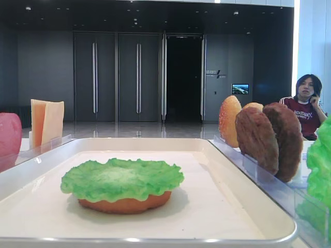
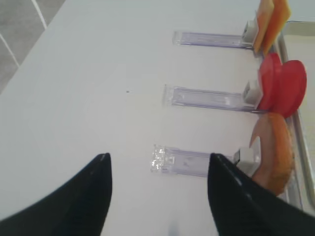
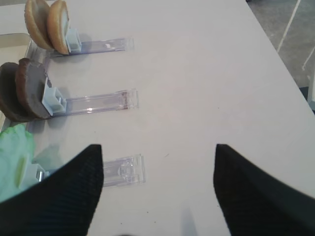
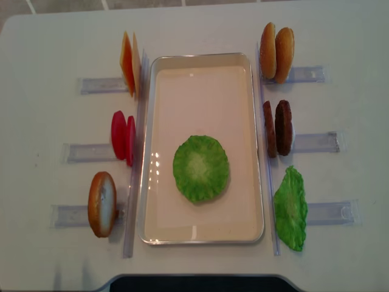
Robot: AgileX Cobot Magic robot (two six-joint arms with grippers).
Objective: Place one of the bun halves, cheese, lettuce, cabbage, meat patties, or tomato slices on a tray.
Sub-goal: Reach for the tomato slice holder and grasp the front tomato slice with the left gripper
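A green lettuce leaf (image 4: 201, 168) lies on a flat orange bun half (image 1: 124, 204) in the middle of the white tray (image 4: 200, 238). Left of the tray stand cheese slices (image 4: 129, 64), tomato slices (image 4: 123, 137) and one bun half (image 4: 102, 204). Along the right side are two bun halves (image 4: 276, 52), two meat patties (image 4: 277, 128) and a second lettuce leaf (image 4: 290, 208). My left gripper (image 2: 159, 157) hovers open and empty over the table, left of the bun half (image 2: 273, 152). The right gripper (image 3: 157, 147) is open and empty too, to the right of the lettuce (image 3: 15, 157). No cabbage shows.
Clear plastic holder racks (image 4: 94, 152) (image 4: 316, 142) stick out from both sides of the tray and carry the upright pieces. White tabletop (image 3: 206, 73) spreads beyond the racks under both grippers. A person (image 1: 307, 103) sits in the background far behind the table.
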